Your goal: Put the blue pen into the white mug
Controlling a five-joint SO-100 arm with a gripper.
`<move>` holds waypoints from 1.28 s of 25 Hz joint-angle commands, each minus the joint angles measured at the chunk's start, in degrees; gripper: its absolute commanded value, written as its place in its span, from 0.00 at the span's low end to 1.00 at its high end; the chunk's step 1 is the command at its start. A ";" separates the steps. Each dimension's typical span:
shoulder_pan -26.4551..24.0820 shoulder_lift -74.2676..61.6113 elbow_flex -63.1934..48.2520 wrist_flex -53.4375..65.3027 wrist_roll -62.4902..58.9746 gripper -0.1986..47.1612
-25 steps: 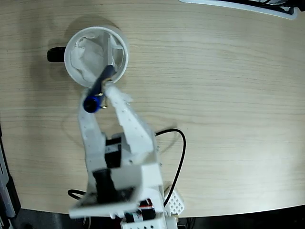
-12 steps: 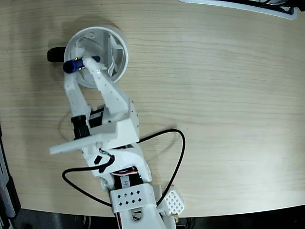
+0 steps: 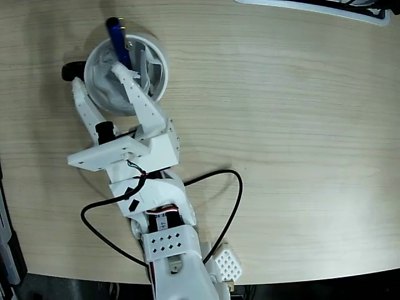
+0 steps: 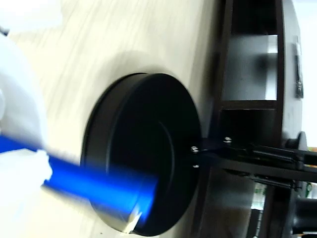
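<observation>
The white mug (image 3: pixel 152 80) stands at the upper left of the fixed view, its black handle (image 3: pixel 71 71) pointing left and crumpled paper inside. The blue pen (image 3: pixel 117 39) stands tilted in the mug, its upper end leaning out over the far rim. My gripper (image 3: pixel 97 75) is open over the mug. One finger (image 3: pixel 84 106) is outside the left wall and the other (image 3: pixel 132 90) reaches over the rim, its tip near the pen's lower part. In the wrist view the pen (image 4: pixel 99 186) is a blurred blue streak, and a white blurred shape covers its left part.
A black cable (image 3: pixel 236 200) loops on the wooden table right of the arm's base. A white-edged object (image 3: pixel 312 6) lies at the top right edge. The wrist view shows a black round base (image 4: pixel 148 144) and dark shelving (image 4: pixel 252 99) beyond it.
The arm has lowered over the mug. The pen has swung from lying across the fingertips to standing in the mug against the far rim, and the fingers have spread apart.
</observation>
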 commanded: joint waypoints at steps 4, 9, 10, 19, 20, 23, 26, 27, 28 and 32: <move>0.26 5.63 -1.85 -3.96 9.32 0.70; 3.16 19.16 -0.97 -3.08 24.17 0.17; 3.96 22.50 -0.79 -1.93 25.66 0.08; 16.35 49.92 -2.55 20.30 47.29 0.01; 17.75 52.29 -2.81 23.64 49.39 0.01; 22.68 58.10 -3.08 32.96 58.36 0.01; 27.95 63.02 -2.81 49.13 70.31 0.01; 29.36 63.90 -2.81 55.37 73.30 0.00; 30.41 65.04 -2.72 61.79 76.46 0.00; 29.79 74.18 9.05 71.02 81.12 0.00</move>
